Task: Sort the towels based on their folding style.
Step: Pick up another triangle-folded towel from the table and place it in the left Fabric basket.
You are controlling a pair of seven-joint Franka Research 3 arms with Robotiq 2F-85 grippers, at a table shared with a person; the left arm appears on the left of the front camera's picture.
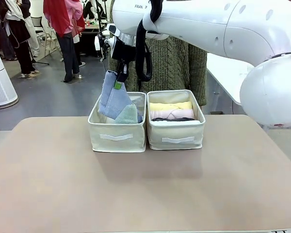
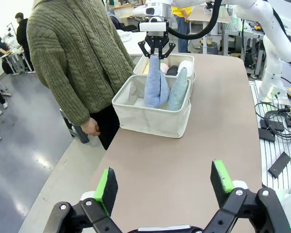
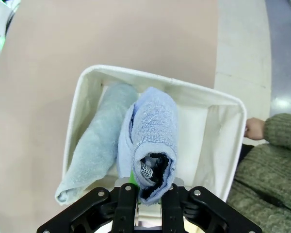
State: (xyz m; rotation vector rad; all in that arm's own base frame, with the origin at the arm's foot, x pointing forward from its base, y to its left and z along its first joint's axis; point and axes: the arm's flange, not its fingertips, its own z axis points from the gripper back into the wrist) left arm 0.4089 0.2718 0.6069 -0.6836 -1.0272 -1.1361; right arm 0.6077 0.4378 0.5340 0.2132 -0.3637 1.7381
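Two cone towels stand in the left bin [image 1: 117,137] near the tabletop's [image 1: 145,189] far edge: the light blue towel [image 1: 112,99] is pinched at its tip by the right claw [image 1: 119,77], with the mint green towel [image 1: 127,115] leaning beside it. The right bin [image 1: 175,133], touching the left one, holds the yellow [image 1: 170,106], pale pink [image 1: 172,113] and dark grey [image 1: 172,119] rolls. The left claw [image 2: 164,186] hangs wide and empty above the tabletop's near part.

The right arm reaches across the middle, its wrist pointing straight down. The right gripper [image 1: 120,77] has its jaws clamped tight on the top of the light blue towel [image 1: 111,97] hanging beneath them. The left gripper [image 2: 165,187] hovers high, fingers spread wide with nothing between them.
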